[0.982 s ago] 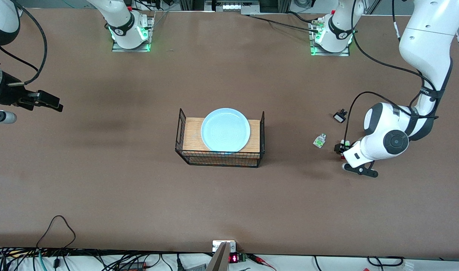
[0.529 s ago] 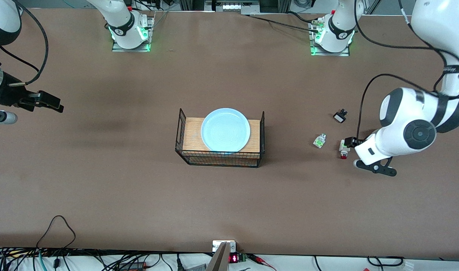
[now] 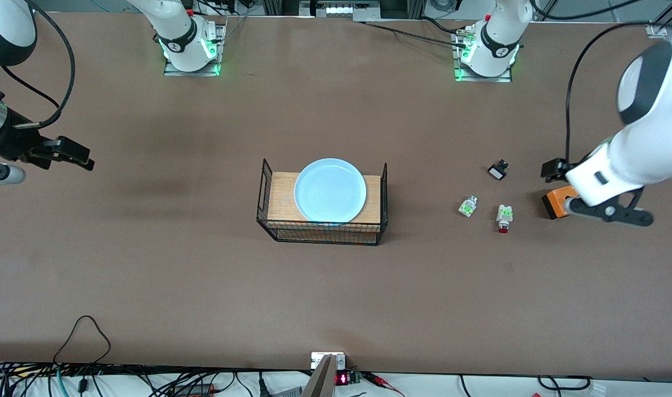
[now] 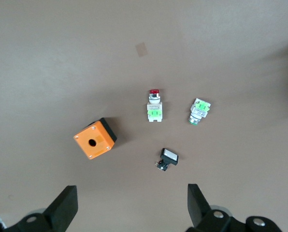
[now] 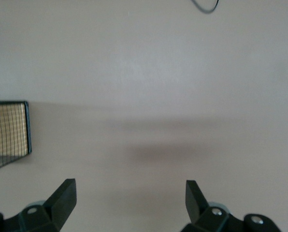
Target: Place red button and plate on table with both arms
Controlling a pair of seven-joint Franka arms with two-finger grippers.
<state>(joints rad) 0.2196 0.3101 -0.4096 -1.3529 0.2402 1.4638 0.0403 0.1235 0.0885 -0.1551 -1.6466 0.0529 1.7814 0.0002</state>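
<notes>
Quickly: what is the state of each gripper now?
Left gripper: jaws open, holding nothing.
Right gripper: jaws open, holding nothing.

Through my left wrist camera I see the red button lying on the table, near an orange box.

the front view looks down from high across the desk, facing both arm bases along its top edge — it takes in the whole surface. the left wrist view looks straight down from well above the desk at the red button, the orange box and two other small parts, all of which the front view also shows toward the left arm's end. the right wrist view looks down on bare desk and one end of the wire rack — shared with the front view at mid-desk.
</notes>
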